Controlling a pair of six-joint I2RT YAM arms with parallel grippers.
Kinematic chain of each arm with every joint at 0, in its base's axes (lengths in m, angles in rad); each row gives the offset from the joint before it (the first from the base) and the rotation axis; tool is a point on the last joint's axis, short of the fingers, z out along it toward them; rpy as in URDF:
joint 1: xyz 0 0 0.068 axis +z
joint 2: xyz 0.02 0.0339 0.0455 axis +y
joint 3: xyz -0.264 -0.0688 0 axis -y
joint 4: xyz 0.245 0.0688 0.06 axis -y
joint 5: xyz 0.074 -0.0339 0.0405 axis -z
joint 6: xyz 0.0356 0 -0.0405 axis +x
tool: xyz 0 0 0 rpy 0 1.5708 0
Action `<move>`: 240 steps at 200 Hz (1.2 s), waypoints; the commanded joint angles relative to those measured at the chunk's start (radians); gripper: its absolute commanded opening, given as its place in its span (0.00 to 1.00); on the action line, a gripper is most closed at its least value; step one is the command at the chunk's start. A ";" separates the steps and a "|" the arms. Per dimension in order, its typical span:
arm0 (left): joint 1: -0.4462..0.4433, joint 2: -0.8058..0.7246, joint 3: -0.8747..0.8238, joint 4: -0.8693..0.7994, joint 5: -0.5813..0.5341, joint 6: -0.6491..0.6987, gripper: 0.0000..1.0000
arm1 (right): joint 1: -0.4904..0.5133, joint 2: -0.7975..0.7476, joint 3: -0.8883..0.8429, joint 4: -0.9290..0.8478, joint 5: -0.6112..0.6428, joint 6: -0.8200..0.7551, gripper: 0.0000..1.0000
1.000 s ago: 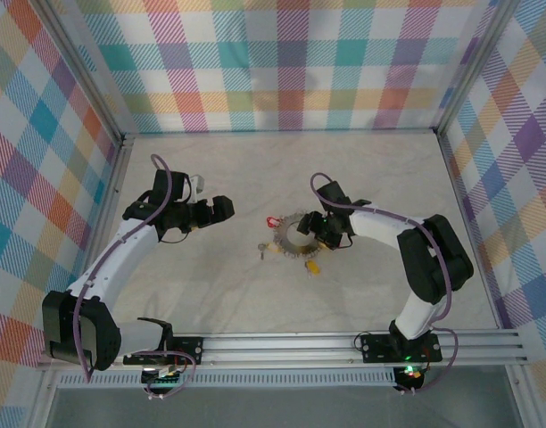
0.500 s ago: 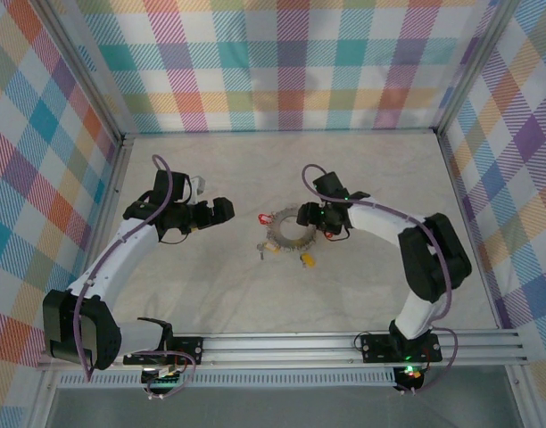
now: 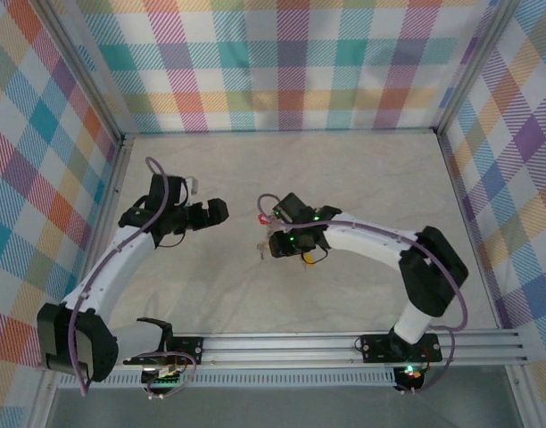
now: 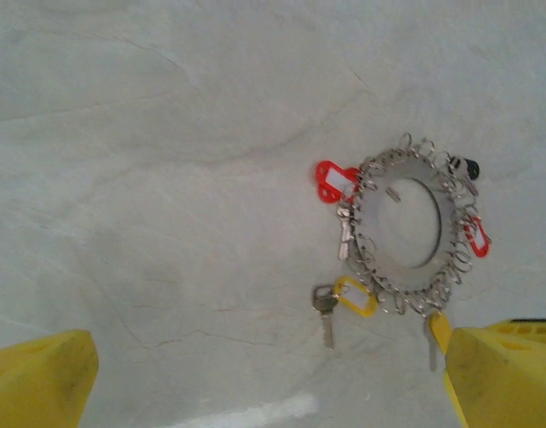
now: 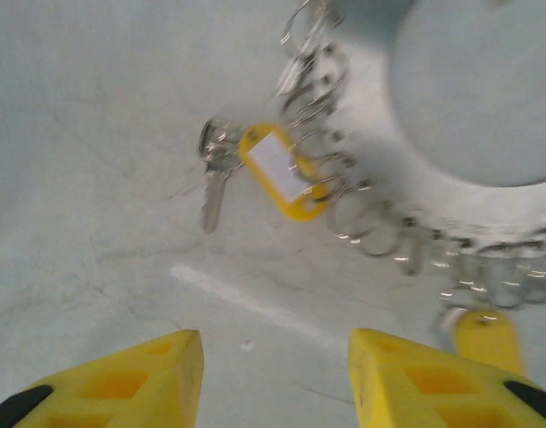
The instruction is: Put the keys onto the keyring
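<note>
Keyring (image 5: 371, 152) lies just ahead of the right tool (image 5: 275, 374), which is released and empty.

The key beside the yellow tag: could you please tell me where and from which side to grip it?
Probably the key by its blade, from above: it lies flat, its blade pointing away from the keyring, clear of the yellow tag and small rings.

Pale marbled tabletop (image 3: 362, 169); plaid walls (image 3: 291, 62) on 3 sides; alu rail (image 3: 282, 343) at near edge.
</note>
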 commanded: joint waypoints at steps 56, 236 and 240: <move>-0.005 -0.214 -0.193 0.185 -0.198 0.088 1.00 | 0.015 0.186 0.285 -0.160 0.014 0.297 0.43; -0.010 -0.198 -0.221 0.234 -0.027 0.106 1.00 | -0.271 0.087 0.060 -0.158 0.089 -0.197 0.32; -0.010 -0.200 -0.222 0.231 -0.031 0.104 1.00 | -0.274 0.094 0.066 -0.158 0.074 -0.195 0.29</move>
